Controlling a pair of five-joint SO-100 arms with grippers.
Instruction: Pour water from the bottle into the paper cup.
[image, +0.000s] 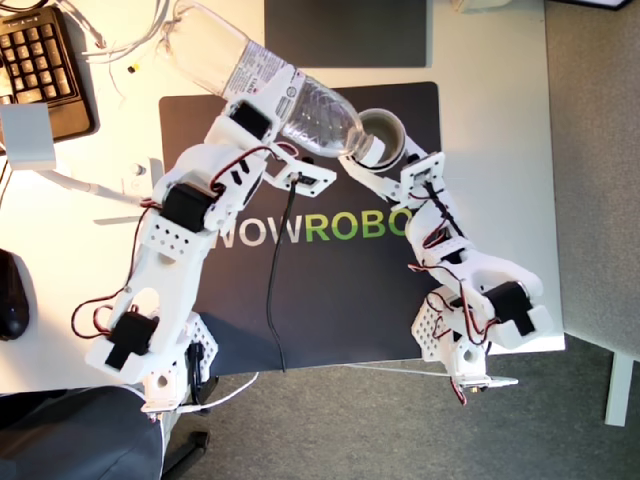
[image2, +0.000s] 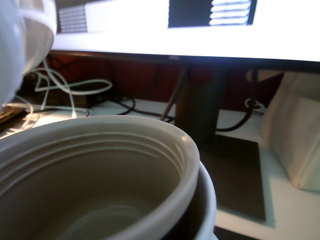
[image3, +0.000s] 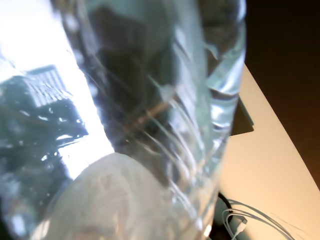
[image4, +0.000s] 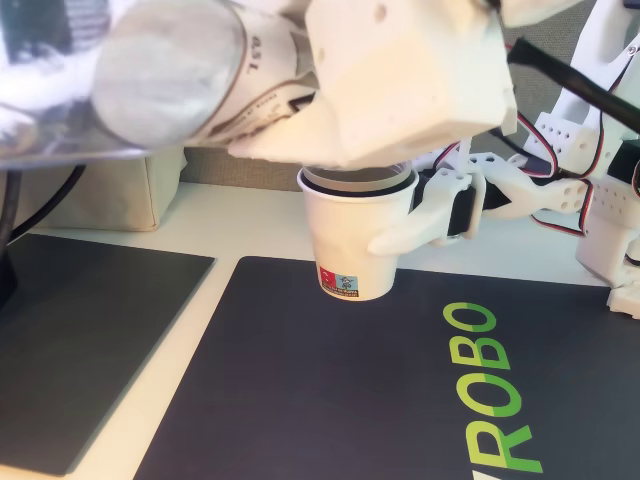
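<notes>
The clear ribbed plastic bottle (image: 275, 90), clamped in the second end effector (image: 262, 128), was tilted with its neck at the white paper cup (image4: 355, 232), which the first end effector (image4: 425, 225) held above the dark mat (image4: 400, 400). Pouring appeared in hand; further tilt seemed required.

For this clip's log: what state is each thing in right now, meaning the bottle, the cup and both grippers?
bottle: tilted, neck down over the cup, held off the table.
paper cup: upright, lifted clear of the mat; whether there is water inside cannot be told.
my first gripper: shut on the paper cup's side.
my second gripper: shut on the bottle's body.
black mat: flat on the table.
</notes>
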